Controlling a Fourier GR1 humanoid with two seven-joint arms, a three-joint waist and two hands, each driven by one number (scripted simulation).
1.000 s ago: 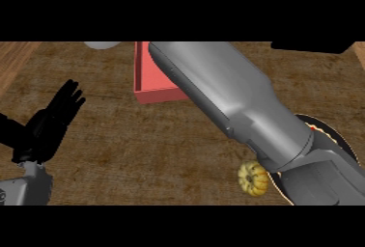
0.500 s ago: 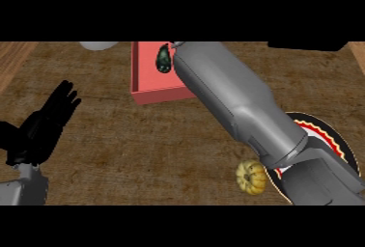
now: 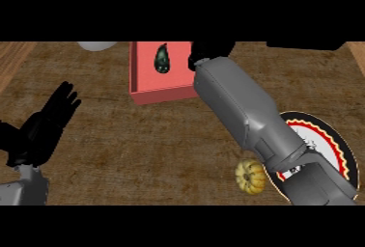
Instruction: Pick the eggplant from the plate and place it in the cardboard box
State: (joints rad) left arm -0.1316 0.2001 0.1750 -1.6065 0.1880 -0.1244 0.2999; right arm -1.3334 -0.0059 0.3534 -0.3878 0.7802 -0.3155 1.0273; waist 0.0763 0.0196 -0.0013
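Observation:
The dark eggplant (image 3: pixel 161 59) lies inside the red cardboard box (image 3: pixel 146 91) at the top middle, nothing holding it. My right hand (image 3: pixel 211 52) hovers over the box's right edge, just right of the eggplant and apart from it, fingers relaxed and empty. Its grey forearm runs down to the lower right across the plate (image 3: pixel 341 140), a black-rimmed plate with a red and white pattern. At the left edge my left hand (image 3: pixel 43 128) rests open, fingers up.
A yellow ribbed squash (image 3: pixel 251 176) sits on the counter just left of the plate. A white round object (image 3: pixel 96 46) shows at the top, left of the box. A dark block (image 3: pixel 306 44) lies at the top right.
My right hand has let go of the eggplant and shifted right, uncovering the box with the eggplant lying in it. The left hand barely moved.

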